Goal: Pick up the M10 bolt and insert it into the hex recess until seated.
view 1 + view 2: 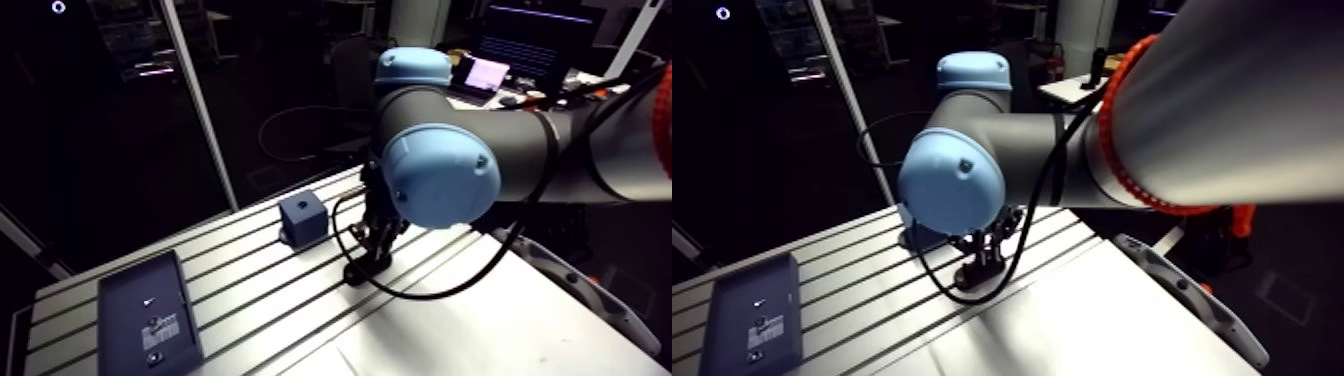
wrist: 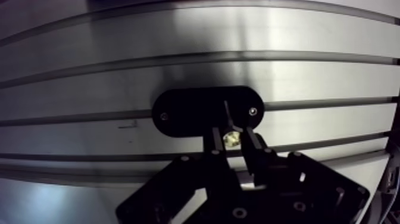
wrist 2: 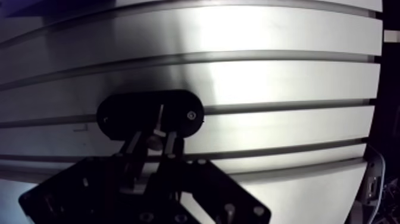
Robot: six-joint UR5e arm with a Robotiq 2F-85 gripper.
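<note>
My tool [image 2: 232, 132] is the closest thing in the wrist view. Its two black fingers [image 2: 254, 143] come up side by side with only a small gap between them. In that gap sits a little round shiny thing, yellowish in the middle. That is the bolt [image 2: 230, 139]. The fingers press on it from both sides, so my tool is nearly closed and has hold of the bolt.

Straight ahead of the fingertips, at twelve o'clock from them, lies a flat black plate [image 2: 190, 110] with round ends. It has one tiny screw near each end, one at [image 2: 164, 116] and one at [image 2: 253, 111]. My fingertips reach over the near edge of this plate, close to the end with the second screw. I cannot tell if the bolt touches the plate or hangs just above it.

The plate lies on the shiny grey tabletop [image 2: 238, 36]. Long dark slots run across the tabletop, and one slot goes right under the plate.

In the arm view my arm [image 1: 440, 175], with its big blue round caps, fills much of the picture. My tool looks small and dark under it, pointing down at the tabletop. A small blue block [image 1: 303, 218] stands at about ten o'clock from my tool, near but not touching. A flat dark tray [image 1: 148, 312] lies well apart at about nine o'clock, by the far end of the tabletop. A few tiny pale bits lie in the tray, too small for me to tell what they are.
</note>
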